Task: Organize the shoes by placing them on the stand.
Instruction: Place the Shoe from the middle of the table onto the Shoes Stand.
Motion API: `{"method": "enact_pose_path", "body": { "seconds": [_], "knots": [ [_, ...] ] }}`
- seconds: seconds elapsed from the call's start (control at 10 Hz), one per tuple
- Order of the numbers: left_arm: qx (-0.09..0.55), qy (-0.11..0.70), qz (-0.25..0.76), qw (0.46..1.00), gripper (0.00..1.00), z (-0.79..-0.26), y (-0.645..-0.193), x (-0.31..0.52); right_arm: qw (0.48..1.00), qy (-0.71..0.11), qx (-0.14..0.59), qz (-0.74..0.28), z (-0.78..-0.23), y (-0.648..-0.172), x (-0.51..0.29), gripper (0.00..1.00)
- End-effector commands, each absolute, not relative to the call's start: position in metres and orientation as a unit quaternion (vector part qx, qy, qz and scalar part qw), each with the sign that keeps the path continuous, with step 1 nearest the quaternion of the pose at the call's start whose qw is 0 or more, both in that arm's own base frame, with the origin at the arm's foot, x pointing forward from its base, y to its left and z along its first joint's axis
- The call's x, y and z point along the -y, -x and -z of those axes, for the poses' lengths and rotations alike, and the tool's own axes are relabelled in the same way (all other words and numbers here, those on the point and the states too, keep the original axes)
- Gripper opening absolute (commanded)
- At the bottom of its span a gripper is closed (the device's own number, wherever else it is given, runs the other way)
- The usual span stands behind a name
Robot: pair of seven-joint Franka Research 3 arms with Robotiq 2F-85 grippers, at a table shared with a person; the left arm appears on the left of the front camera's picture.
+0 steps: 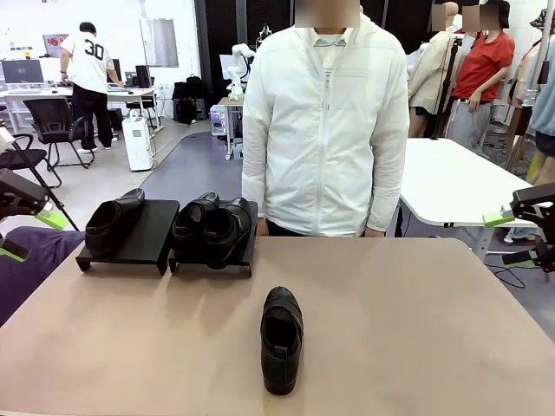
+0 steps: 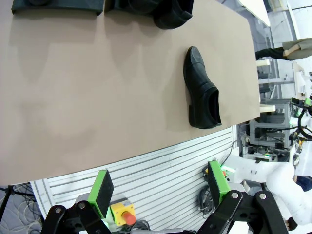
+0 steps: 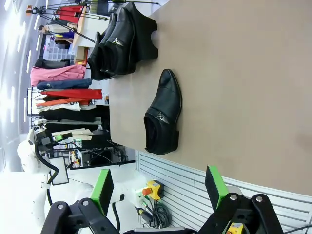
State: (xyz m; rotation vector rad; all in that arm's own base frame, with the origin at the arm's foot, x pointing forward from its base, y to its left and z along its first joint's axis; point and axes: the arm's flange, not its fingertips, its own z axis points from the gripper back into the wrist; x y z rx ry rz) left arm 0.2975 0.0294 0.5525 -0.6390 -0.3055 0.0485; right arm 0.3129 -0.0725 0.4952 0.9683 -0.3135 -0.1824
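Observation:
One black loafer lies alone on the tan table near the front edge, toe pointing at the person; it also shows as the loafer and the loafer. Two black stands sit at the far left. The left stand carries one shoe. The right stand carries two shoes. My left gripper hangs open beyond the table's left edge, and my right gripper hangs open beyond the right edge. Both grippers hold nothing.
A person in a white jacket stands at the table's far edge, just right of the stands, arms down. A white table stands behind at the right. Bare tabletop surrounds the loose loafer.

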Motion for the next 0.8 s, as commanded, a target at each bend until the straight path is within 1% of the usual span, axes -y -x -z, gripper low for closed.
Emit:
{"method": "enact_pose_path", "body": {
  "seconds": [0.0,0.1,0.2,0.3,0.4,0.5,0.6,0.7],
  "knots": [
    [0.103,0.269,-0.001,0.958,1.00,-0.547,-0.296,0.039,0.863,-0.473,0.151,0.093,-0.500,-0.314,0.072,1.00],
    [0.071,0.160,0.035,0.984,1.00,-0.529,-0.296,0.127,0.863,-0.473,0.151,0.093,-0.500,-0.314,0.072,1.00],
    [0.041,0.154,0.104,0.982,1.00,-0.512,-0.298,0.190,0.863,-0.473,0.151,0.093,-0.500,-0.314,0.072,1.00],
    [0.050,0.109,0.116,0.986,1.00,-0.491,-0.304,0.240,0.863,-0.473,0.151,0.093,-0.500,-0.314,0.072,1.00],
    [0.041,0.093,0.136,0.985,1.00,-0.472,-0.304,0.281,0.863,-0.473,0.151,0.093,-0.500,-0.314,0.072,1.00],
    [0.057,0.104,0.133,0.984,1.00,-0.462,-0.301,0.311,0.863,-0.473,0.151,0.093,-0.500,-0.314,0.072,1.00],
    [0.057,0.104,0.106,0.987,1.00,-0.469,-0.302,0.313,0.863,-0.473,0.151,0.093,-0.500,-0.314,0.072,1.00],
    [0.041,0.113,0.151,0.981,1.00,-0.457,-0.255,0.311,0.863,-0.473,0.151,0.093,-0.500,-0.314,0.072,1.00]
  ]
}}
